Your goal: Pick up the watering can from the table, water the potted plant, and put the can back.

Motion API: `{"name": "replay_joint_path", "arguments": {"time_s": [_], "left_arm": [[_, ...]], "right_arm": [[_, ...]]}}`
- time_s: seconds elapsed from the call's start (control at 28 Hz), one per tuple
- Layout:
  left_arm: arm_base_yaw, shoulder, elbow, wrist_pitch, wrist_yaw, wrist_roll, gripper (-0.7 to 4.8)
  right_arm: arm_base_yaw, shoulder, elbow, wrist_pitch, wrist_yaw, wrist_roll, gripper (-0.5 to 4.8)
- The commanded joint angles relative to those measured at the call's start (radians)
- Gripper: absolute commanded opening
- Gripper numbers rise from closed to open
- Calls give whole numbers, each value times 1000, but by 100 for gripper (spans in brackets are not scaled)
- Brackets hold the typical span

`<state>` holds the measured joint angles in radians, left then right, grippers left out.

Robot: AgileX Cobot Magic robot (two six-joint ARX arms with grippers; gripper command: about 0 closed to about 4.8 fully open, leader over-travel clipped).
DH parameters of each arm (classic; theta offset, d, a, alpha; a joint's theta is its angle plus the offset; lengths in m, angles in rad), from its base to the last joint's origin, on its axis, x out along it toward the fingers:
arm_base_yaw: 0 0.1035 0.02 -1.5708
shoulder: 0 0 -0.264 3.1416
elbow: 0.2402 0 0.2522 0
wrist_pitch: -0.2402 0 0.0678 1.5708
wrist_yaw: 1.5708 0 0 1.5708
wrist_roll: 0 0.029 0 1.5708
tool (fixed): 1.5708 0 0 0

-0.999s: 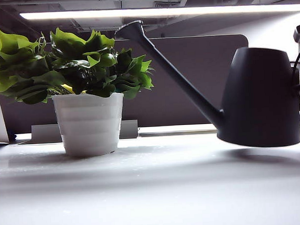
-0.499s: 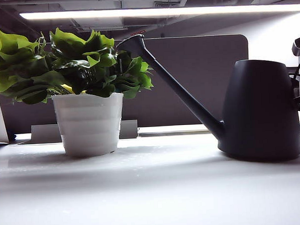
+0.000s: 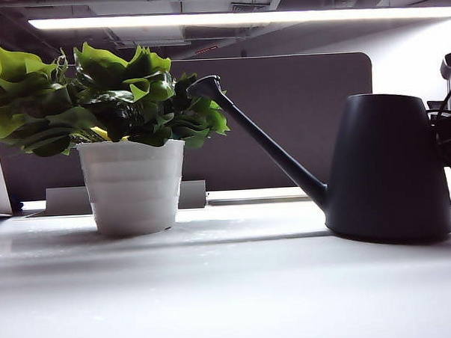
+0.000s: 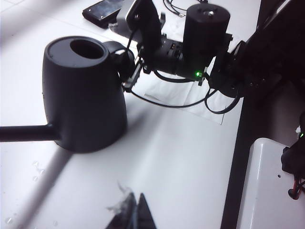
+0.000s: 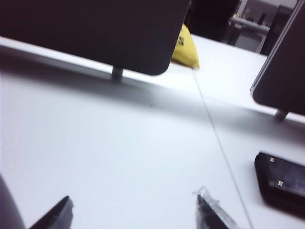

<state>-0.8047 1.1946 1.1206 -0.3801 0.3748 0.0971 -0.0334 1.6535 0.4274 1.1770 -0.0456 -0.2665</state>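
The watering can (image 3: 390, 165) stood upright on the white bench (image 3: 231, 288), spout angled toward the potted plant (image 3: 127, 143) well to its left. The right gripper (image 5: 133, 214), jaws spread wide and empty, sat just beside the can's handle side, the can at one fingertip (image 5: 55, 217). The left gripper (image 4: 131, 212), jaws clenched together, hung higher than the can, apart from it.

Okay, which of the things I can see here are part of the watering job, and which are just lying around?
Job:
- watering can, standing on the table
- potted plant
- right claw, open by the can's handle

Lying about:
- black device
- yellow object
- dark divider panel
- left claw, away from the can
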Motion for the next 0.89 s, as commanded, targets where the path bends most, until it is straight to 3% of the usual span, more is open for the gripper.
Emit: {"name": "replay_joint_path", "arguments": {"time_s": [0.04,0.25,0.64,0.89], "left_arm": [[0,-19,3,-5,3,0,-5],[0,-59,3,-6,-1,-2,-5],[0,-166,3,-50,-42,-53,-5],[1,-257,3,-70,-109,-45,-5]], "right_arm": [[5,-55,-35,-30,16,5,316],[5,-253,-113,-165,62,32,316],[6,-676,-113,-794,70,190,314],[6,-703,-113,-842,63,189,315]]}}
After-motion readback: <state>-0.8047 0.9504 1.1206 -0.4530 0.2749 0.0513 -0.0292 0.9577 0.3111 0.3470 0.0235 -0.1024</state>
